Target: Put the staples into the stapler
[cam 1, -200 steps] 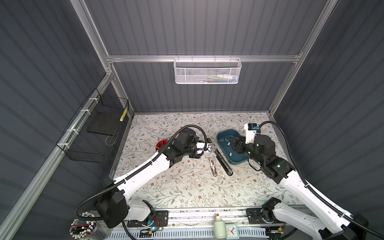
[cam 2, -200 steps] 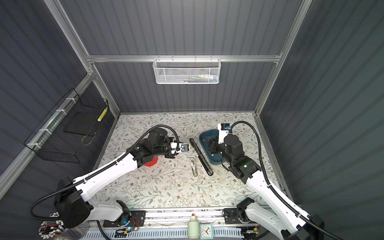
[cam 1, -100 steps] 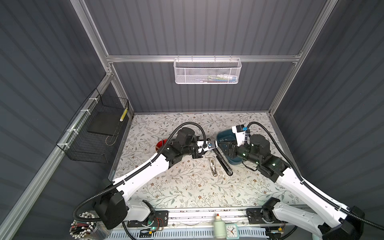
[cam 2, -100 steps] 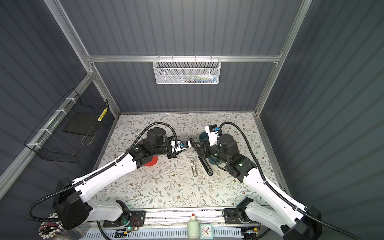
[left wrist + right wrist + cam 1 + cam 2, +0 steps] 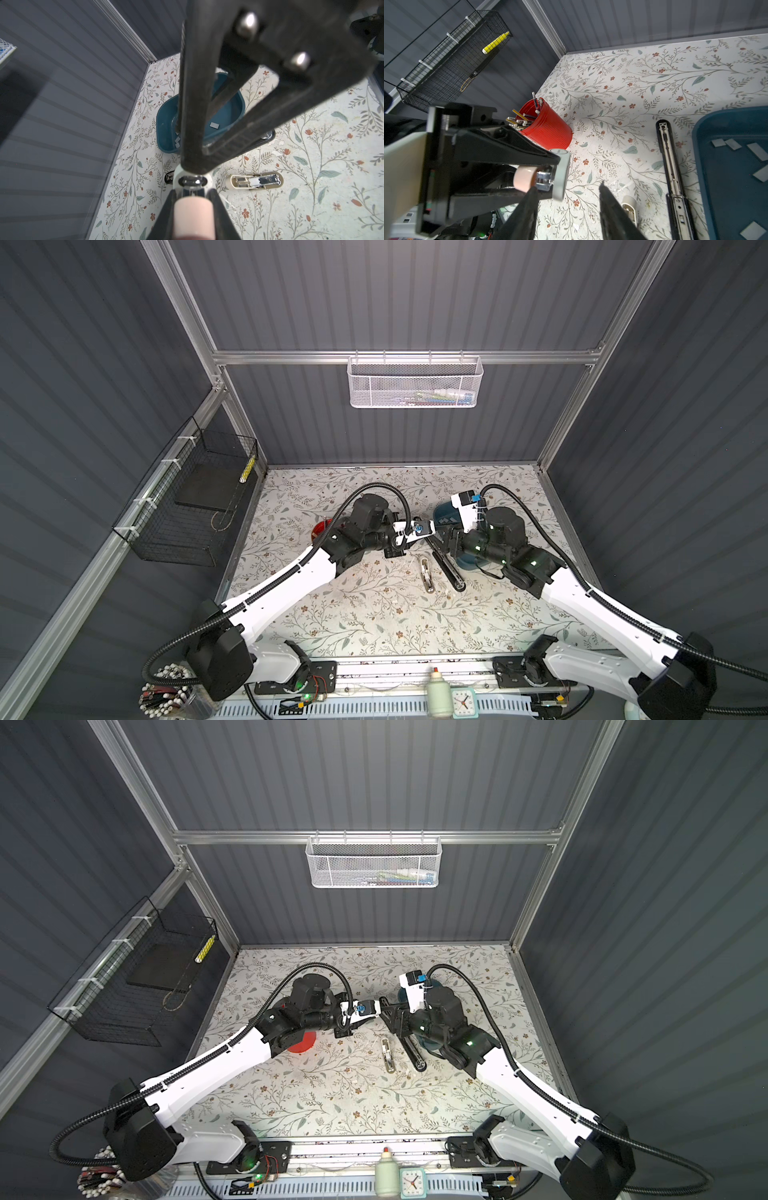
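The staples [image 5: 718, 143] lie loose on the floor of the blue tray [image 5: 708, 133], as several flat grey strips. None of them is between any jaws. The black stapler [image 5: 672, 176] lies open on the table, just beside the tray. A cream piece [image 5: 255, 181] with a metal inside lies on the other side of the stapler.

The left gripper [image 5: 192, 190] is closed on a small pale object [image 5: 561, 174] with a chrome part and holds it above the table. The right gripper [image 5: 568, 187] points toward this object, away from the tray. Its jaws stand apart with only the table seen between them, and one fingertip is close to the object. The staples are well apart from both grippers. A red cup [image 5: 548, 126] of pencils stands behind the left gripper.
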You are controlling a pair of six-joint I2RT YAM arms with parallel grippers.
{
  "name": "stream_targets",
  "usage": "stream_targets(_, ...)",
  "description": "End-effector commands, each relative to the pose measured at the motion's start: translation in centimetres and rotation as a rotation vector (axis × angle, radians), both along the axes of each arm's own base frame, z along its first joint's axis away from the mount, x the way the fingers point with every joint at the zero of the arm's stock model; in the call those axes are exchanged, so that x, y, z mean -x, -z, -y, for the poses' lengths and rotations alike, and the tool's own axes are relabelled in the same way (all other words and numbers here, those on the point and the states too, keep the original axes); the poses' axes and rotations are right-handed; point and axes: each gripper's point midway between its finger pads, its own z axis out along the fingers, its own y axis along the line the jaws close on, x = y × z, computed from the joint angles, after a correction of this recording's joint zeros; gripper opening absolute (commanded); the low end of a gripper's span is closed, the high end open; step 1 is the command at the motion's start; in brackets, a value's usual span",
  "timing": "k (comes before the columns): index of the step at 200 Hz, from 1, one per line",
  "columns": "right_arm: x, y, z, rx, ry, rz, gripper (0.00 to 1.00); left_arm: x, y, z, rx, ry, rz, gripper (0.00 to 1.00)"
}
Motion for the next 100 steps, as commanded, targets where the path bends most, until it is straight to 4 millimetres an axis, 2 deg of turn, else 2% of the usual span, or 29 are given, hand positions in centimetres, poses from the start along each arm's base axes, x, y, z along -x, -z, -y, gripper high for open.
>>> stream_targets(1,-0.2,-1.2,-0.9,-0.015,-0.021,0.029,0.49,0.8,-1.9,0.2,0.048,0.023,0.014,0.0)
stream_targets(7,-0.1,-1.3,-0.9,-0.016,-0.02,0.029,0.49,0.9,-2.0,0.2,0.051,0.028,0.016,0.0)
stream_targets(11,-0.5,-0.1,-1.2,0.004,-0.021,0.0,0.48,1.0,-2.1,0.2,0.053,0.028,0.016,0.0)
stream_targets(24,-1.0,0.8,-1.4,0.015,-0.008,-0.025,0.46,1.6,-2.4,0.4,0.069,0.061,0.001,0.0)
stream_targets(75,-2.5,2.8,-0.4,0.045,0.105,-0.064,0.33,2.7,-3.6,-0.1,0.105,0.091,0.031,0.0)
stream_targets(100,-3.0,4.0,-0.5,0.066,0.119,-0.089,0.31,3.6,-3.9,0.0,0.118,0.136,0.029,0.0)
